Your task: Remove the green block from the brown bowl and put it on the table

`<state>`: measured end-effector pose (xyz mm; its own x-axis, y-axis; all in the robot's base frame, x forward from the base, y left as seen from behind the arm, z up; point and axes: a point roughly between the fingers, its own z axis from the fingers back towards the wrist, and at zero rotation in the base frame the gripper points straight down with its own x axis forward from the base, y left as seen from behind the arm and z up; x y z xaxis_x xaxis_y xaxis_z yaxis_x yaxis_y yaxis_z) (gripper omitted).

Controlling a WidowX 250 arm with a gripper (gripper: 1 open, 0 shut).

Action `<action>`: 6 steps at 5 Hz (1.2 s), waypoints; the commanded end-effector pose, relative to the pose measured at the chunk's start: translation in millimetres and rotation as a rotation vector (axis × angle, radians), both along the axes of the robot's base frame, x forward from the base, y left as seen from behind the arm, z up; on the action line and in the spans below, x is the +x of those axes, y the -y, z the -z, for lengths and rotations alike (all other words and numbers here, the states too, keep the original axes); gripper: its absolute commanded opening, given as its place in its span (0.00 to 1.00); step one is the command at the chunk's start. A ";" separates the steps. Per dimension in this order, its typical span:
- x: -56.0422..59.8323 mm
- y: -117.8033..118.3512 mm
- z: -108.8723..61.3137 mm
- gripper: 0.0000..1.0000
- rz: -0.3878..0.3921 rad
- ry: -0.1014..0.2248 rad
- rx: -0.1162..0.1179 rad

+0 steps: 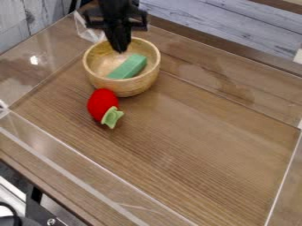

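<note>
Where bowl (118, 79) sits — red toy (104, 107) beside

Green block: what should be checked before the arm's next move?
1. Green block held: not ok. It lies in the bowl, below the gripper.
2. Jaws open for a grasp: not ok. They are shut on nothing.
3. Gripper over the bowl: ok.
4. Bare table for setting the block down: ok, to the right of the bowl.
5. Red toy out of the way: ok. It lies in front of the bowl, apart from it.
</note>
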<state>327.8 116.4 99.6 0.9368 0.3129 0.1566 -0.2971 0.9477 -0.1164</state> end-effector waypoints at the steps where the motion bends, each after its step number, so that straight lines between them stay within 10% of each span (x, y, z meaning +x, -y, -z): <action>1: 6.6 20.4 -32.5 0.00 0.004 0.065 0.014; 4: 6.7 112.4 -13.2 0.00 0.116 0.047 0.024; 6: -7.0 101.2 -20.0 0.00 0.083 0.040 0.027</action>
